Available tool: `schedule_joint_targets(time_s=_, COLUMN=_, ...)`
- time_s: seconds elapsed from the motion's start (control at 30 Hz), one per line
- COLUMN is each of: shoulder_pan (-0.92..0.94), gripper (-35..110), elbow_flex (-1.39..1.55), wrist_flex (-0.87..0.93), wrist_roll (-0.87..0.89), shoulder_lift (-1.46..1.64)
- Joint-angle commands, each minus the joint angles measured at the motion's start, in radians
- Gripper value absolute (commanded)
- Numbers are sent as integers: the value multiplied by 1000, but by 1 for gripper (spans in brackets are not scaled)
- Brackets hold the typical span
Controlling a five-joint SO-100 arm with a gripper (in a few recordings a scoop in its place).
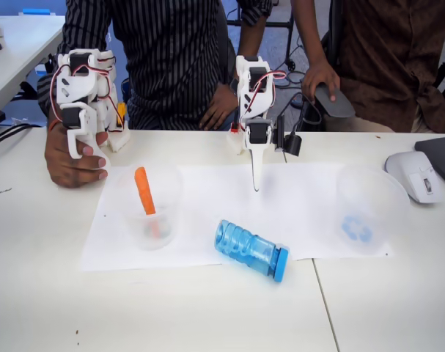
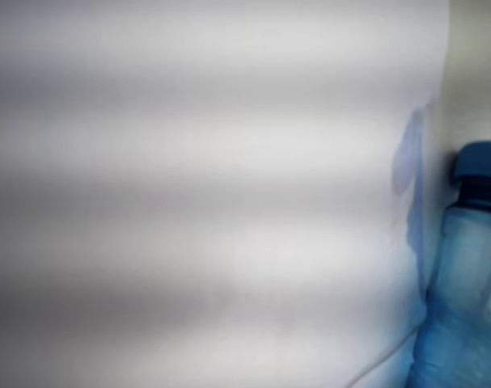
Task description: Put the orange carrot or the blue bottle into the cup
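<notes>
A white table [image 1: 31,293] spreads out below me, with a large white sheet of paper [image 1: 207,198] lying flat across its middle. My white arm reaches from the far side, and my pincer [image 1: 256,180] points straight down over the far part of the paper; its fingers look pressed together, with nothing between them. In the fixed view, the translucent light-blue ribbed plastic bottle [image 1: 250,250] with a blue cap lies on its side nearer than my pincer and just to its left, apart from it, at the paper's near edge. The clear plastic cup with a blue recycling symbol [image 1: 369,209] stands on the right, well apart. On the left, an unmarked clear plastic cup [image 1: 150,213] holds the small slim orange toy carrot [image 1: 144,192], standing upright inside. The wrist view is blurred, with the bottle [image 2: 467,275] at its right edge.
</notes>
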Motion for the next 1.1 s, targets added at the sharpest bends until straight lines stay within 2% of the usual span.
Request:
schedule_joint_targets(time_s=0.0, shoulder_pan=-12, gripper=6, elbow_flex=6, wrist_flex=-26, wrist_roll=6, shoulder_lift=38)
schedule_joint_targets(time_s=0.63, shoulder_pan=0, gripper=6, elbow_flex=-302, wrist_flex=64, wrist_roll=-25, shoulder_lift=-14)
schedule_joint_targets(time_s=0.83, shoulder_pan=6, gripper=6, elbow_flex=-522, wrist_flex=64, wrist_roll=-121, shoulder_lift=-310)
schedule_joint_targets(time_s=1.07, shoulder_pan=6, gripper=6, elbow_flex=-841, wrist_flex=66, wrist_roll=-77, shoulder_lift=-726)
